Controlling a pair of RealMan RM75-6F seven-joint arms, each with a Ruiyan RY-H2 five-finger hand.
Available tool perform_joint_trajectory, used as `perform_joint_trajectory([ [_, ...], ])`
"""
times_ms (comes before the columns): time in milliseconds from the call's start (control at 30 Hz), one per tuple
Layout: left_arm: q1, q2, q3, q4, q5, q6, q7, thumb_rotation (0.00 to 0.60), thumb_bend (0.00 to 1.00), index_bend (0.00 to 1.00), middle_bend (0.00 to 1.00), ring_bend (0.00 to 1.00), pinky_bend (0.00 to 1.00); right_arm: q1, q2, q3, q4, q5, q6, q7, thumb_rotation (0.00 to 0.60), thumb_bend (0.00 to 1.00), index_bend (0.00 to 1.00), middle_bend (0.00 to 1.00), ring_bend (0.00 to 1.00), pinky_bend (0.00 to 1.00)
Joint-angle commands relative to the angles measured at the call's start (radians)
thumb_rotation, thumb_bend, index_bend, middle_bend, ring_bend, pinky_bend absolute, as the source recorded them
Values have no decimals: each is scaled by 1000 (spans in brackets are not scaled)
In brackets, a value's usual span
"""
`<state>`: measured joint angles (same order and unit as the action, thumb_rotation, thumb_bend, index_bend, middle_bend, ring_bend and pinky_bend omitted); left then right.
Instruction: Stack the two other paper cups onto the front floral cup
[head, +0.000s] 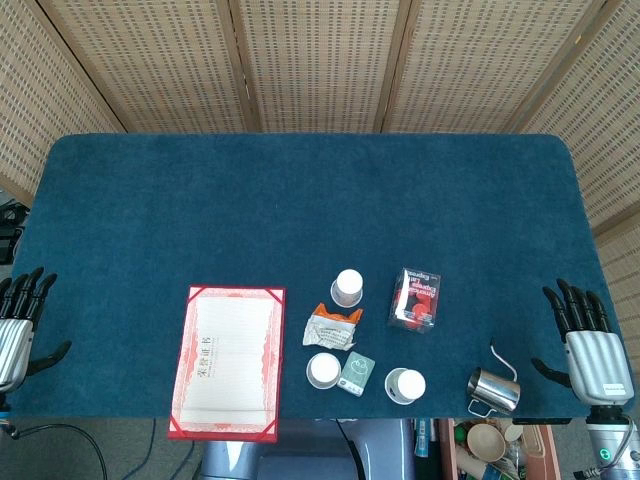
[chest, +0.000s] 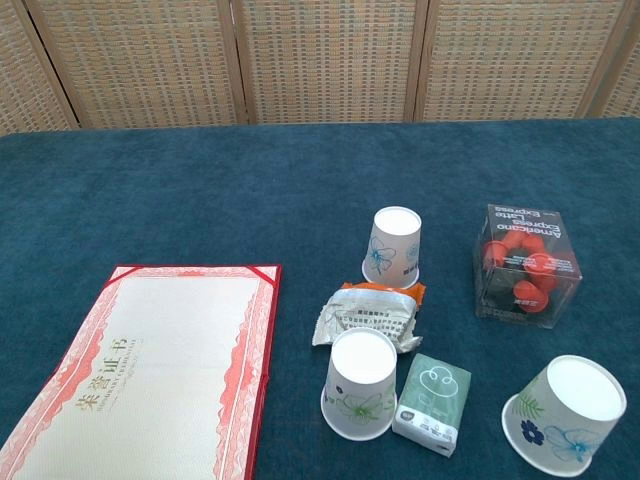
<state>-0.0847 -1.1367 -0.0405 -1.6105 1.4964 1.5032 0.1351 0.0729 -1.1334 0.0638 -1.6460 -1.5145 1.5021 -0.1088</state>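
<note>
Three floral paper cups stand upside down on the blue table. One sits further back (head: 347, 287) (chest: 394, 246). A second is at the front left (head: 323, 370) (chest: 360, 398), and the third is at the front right (head: 405, 385) (chest: 566, 414). My left hand (head: 15, 335) hovers at the table's left near corner with its fingers spread and nothing in it. Far from the cups, my right hand (head: 590, 345) is at the right near corner, also spread and holding nothing. The chest view shows neither hand.
A red certificate folder (head: 228, 362) (chest: 130, 380) lies left of the cups. Between the cups lie a crumpled snack wrapper (head: 331, 327) and a green tissue pack (head: 356, 374). A clear box (head: 417, 298) of red pieces stands to the right. A metal pitcher (head: 492, 390) sits near my right hand.
</note>
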Motion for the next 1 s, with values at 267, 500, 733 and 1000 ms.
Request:
perform_joint_trajectory([
  [267,0,0,0,0,-2,-2,0,600,226,0,0,0,0,2,5,-4,-12,-13,-2,26,600,96,0,0,0,0],
  [500,0,0,-1,1,-2,-1,-3,600,226,0,0,0,0,10,23,-13,-46,-67,6,106,600,95,102,0,0,0],
  [733,1,5,-2,3,0,1,-16,600,226,0,0,0,0,17,48,-33,-139,-124,7,85,600,95,238,0,0,0],
  [1000,2,6,-1,4,4,4,-23,600,226,0,0,0,0,37,58,-74,-232,-155,-65,46,600,96,248,0,0,0],
])
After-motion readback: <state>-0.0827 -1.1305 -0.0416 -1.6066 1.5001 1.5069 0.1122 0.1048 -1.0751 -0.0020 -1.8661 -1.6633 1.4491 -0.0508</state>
